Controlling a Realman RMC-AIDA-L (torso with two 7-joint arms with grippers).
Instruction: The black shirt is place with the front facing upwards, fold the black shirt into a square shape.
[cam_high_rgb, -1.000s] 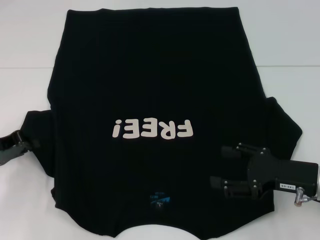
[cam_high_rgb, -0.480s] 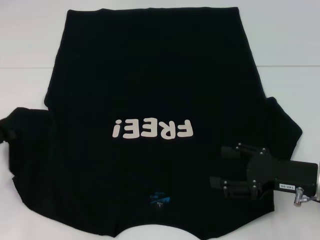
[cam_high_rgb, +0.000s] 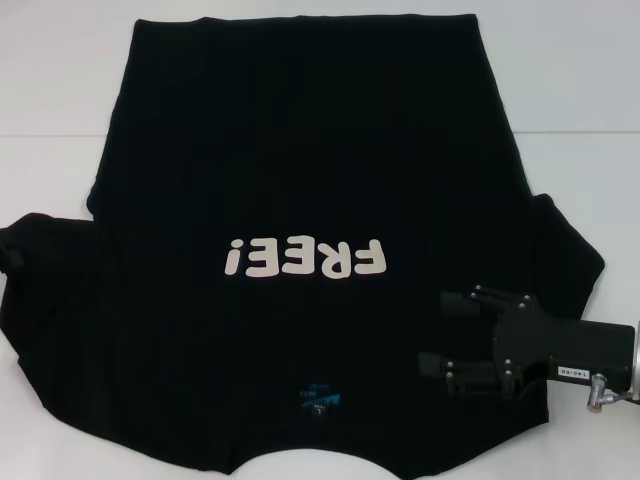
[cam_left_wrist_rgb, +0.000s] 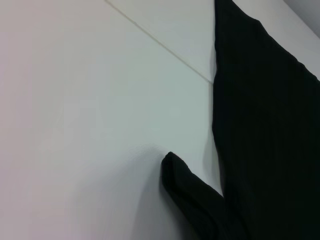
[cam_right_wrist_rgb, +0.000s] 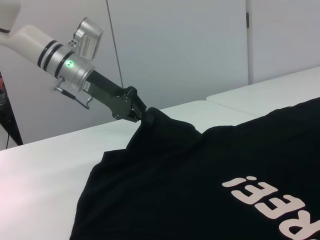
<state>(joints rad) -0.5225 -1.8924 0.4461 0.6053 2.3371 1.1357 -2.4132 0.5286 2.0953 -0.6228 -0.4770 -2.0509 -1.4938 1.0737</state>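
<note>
The black shirt (cam_high_rgb: 300, 170) lies spread on the white table (cam_high_rgb: 60, 90), front up, with the white "FREE!" lettering (cam_high_rgb: 305, 259) and a small blue neck label (cam_high_rgb: 320, 398) near the front edge. My left gripper (cam_right_wrist_rgb: 136, 111) is shut on the shirt's left sleeve and holds it raised off the table. In the head view the picture's left edge cuts off most of the gripper. The sleeve's hem (cam_left_wrist_rgb: 175, 172) hangs in the left wrist view. My right gripper (cam_high_rgb: 456, 334) is open over the shirt's right shoulder, beside the right sleeve (cam_high_rgb: 570, 255).
A seam (cam_high_rgb: 50, 133) runs across the white table behind the shirt. Bare table shows to the left and right of the shirt and along the front edge. A pale wall (cam_right_wrist_rgb: 175, 45) stands beyond the table.
My left gripper has closed on the left sleeve and lifted it, so the cloth now spreads wider at the left and the gripper is mostly out of the head view. The right gripper has barely moved.
</note>
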